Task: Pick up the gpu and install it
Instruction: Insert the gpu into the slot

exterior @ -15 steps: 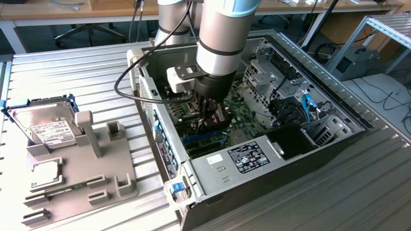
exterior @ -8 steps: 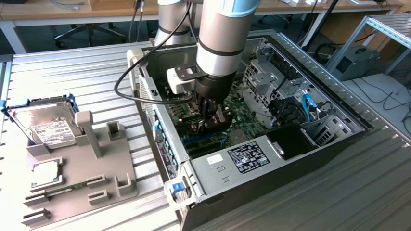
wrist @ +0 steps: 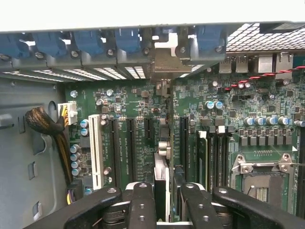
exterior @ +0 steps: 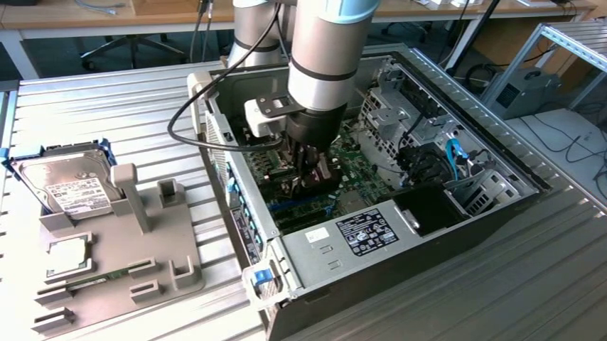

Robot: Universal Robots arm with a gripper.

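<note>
Reaching down into the open case (exterior: pixel 399 177), the hand (wrist: pixel 162 191) is clamped on the gpu (wrist: pixel 162 162), held edge-on, upright above the motherboard (wrist: pixel 143 100) slots, its bracket end toward the blue clips (wrist: pixel 90 43) along the case's rear wall. Drive cages and a power supply (exterior: pixel 360 234) crowd the case's other sides. On the surface (exterior: pixel 95 106), one grey holder (exterior: pixel 124 263) carries one hard drive (exterior: pixel 67 181) and one memory stick (exterior: pixel 90 283).
</note>
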